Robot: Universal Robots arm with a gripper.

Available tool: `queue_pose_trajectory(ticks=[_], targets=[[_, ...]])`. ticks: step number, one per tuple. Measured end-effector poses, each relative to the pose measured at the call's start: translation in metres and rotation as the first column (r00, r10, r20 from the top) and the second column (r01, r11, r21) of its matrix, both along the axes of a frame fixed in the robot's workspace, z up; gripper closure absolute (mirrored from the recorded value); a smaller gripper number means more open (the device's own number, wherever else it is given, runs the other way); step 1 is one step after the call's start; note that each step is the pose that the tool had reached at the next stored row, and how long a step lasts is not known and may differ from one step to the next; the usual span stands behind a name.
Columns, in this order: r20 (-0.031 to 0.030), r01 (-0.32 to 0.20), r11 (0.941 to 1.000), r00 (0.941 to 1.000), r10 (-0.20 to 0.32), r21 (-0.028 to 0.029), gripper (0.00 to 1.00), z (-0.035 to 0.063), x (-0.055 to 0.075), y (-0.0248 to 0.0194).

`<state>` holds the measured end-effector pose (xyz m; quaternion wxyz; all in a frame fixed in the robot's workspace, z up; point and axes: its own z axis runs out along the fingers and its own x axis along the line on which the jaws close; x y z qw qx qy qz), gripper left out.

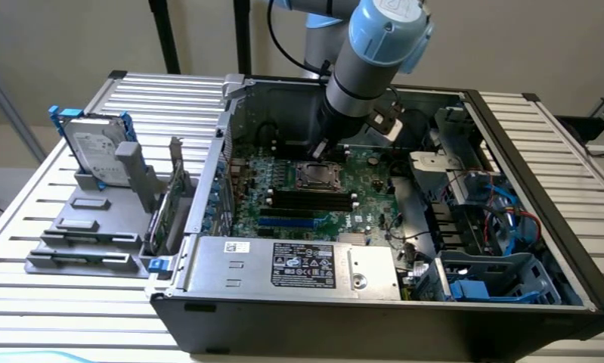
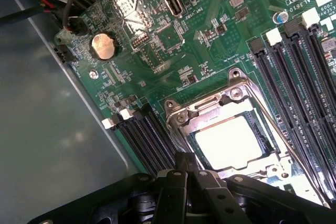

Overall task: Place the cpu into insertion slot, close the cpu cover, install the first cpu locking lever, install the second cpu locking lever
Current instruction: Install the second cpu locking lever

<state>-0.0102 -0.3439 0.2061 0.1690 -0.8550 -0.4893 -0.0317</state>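
Observation:
The pale square cpu (image 2: 228, 142) lies in the insertion slot (image 1: 317, 175) on the green motherboard, inside the open computer case. The silvery cpu cover (image 2: 210, 106) lies flat around it, and the chip shows through its square opening. A thin metal lever (image 2: 296, 153) runs along one side of the socket. My gripper (image 2: 184, 162) hangs just above the socket's edge, its black fingers pressed together with nothing between them. In the exterior view the gripper (image 1: 327, 151) reaches down into the case just behind the socket.
Long black memory slots (image 2: 294, 66) flank the socket on both sides. A round coin battery (image 2: 103, 45) sits near the board's edge. The power supply (image 1: 296, 265) lies at the case front, cables and blue drive bays (image 1: 494, 280) at the exterior view's right, and a hard drive (image 1: 92, 147) outside at its left.

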Motion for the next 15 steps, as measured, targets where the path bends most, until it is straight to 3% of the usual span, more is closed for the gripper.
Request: queue_pose_trajectory(ticks=[9, 15], targets=[[0.0006, 0.0, 1.0, 1.0, 0.0, 0.002, 0.89, 0.0065, -0.005, -0.014], [0.006, 0.0, 1.0, 1.0, 0.0, 0.0013, 0.89, 0.0119, -0.014, -0.0207]])
